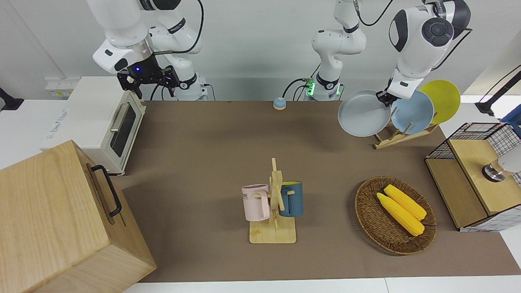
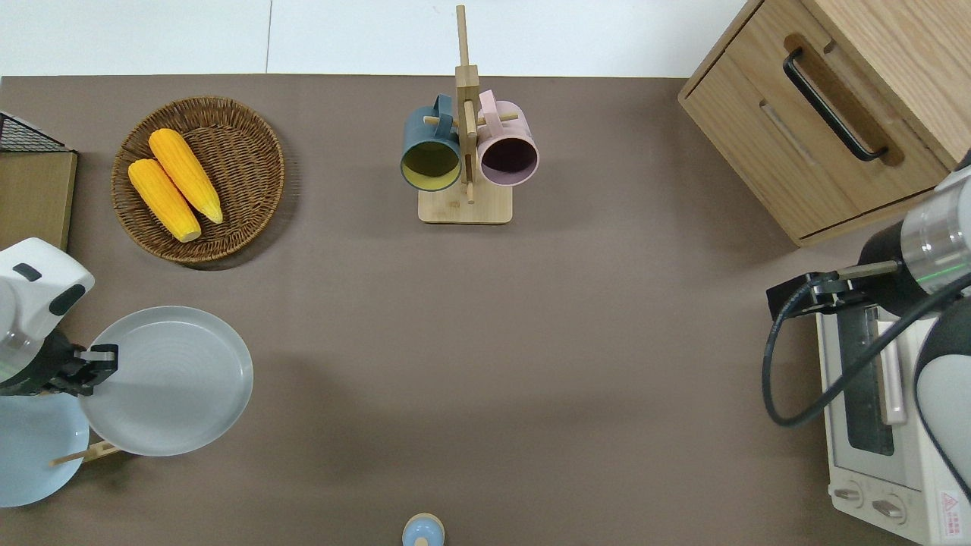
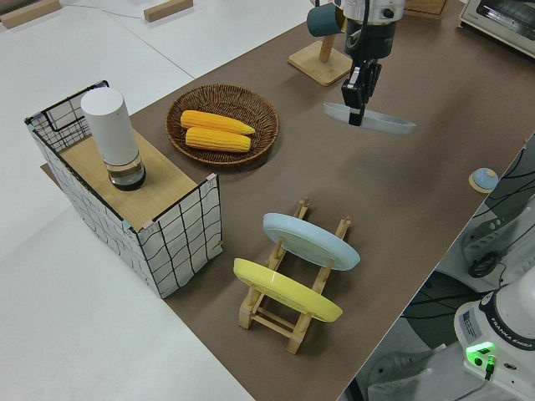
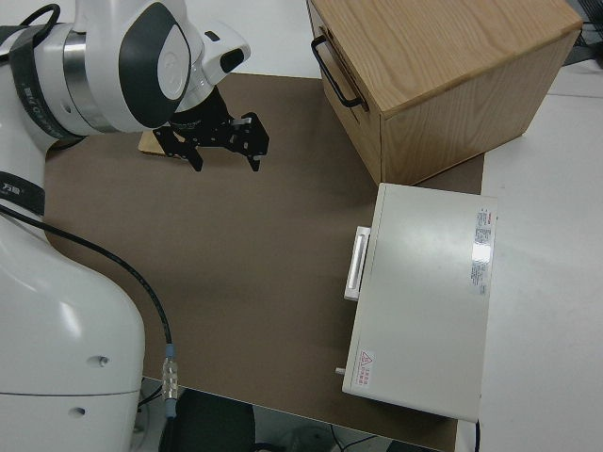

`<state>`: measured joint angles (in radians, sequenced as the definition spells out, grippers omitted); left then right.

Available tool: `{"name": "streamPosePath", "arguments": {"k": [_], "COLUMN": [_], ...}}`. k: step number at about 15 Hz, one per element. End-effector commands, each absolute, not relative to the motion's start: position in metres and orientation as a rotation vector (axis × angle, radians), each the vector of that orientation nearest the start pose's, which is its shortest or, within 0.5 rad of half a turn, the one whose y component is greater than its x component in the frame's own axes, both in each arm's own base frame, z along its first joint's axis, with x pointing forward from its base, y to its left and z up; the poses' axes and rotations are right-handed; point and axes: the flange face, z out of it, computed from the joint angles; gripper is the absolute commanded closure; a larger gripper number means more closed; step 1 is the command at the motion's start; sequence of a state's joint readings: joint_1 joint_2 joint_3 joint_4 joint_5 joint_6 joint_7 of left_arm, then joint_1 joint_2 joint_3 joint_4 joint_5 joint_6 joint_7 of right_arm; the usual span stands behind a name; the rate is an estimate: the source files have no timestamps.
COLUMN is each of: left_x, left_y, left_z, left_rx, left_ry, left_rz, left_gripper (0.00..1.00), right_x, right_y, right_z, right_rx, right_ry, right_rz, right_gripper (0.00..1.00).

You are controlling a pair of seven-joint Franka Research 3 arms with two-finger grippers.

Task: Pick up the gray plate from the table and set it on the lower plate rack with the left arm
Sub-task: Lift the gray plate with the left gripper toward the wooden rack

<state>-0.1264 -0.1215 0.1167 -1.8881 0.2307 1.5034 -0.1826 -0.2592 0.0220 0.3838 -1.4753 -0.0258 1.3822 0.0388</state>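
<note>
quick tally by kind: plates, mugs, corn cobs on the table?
Plates: 3: gray plate held up by the left tool, light blue plate and yellow plate on the plate rack
Mugs: 2: pink mug, dark blue mug, both on the mug stand
Corn cobs: 2, in the wicker basket
Total: 7

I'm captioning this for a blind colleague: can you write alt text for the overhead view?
The left gripper holds the gray plate by its rim, in the air over the table's left-arm end, beside the light blue plate on the plate rack. Farther from the robots are a wicker basket with two corn cobs and a mug stand holding two mugs.
</note>
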Motion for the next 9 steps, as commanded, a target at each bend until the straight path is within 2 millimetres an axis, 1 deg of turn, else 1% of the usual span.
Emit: {"name": "streamPosePath", "arguments": {"k": [1,5,9], "left_x": [0.49,0.485,0.483], "left_y": [0.028,0.029,0.04], "left_z": [0.547,0.552,0.557], "left_rx": [-2.736,-2.56,-2.443], "left_ry": [-0.211,-0.179,-0.201], "left_rz": [0.358,0.371,0.372], "left_gripper": [1.0,1.0,1.0], "right_x": [0.536,0.536,0.536], "right_y": [0.06,0.06,0.059], "right_z": [0.646,0.646,0.646], "right_rx": [-3.167,-3.167,-3.167], "right_ry": [-0.108,-0.108,-0.106], "right_rz": [0.179,0.179,0.179], "right_gripper": [0.017,0.017,0.017]}}
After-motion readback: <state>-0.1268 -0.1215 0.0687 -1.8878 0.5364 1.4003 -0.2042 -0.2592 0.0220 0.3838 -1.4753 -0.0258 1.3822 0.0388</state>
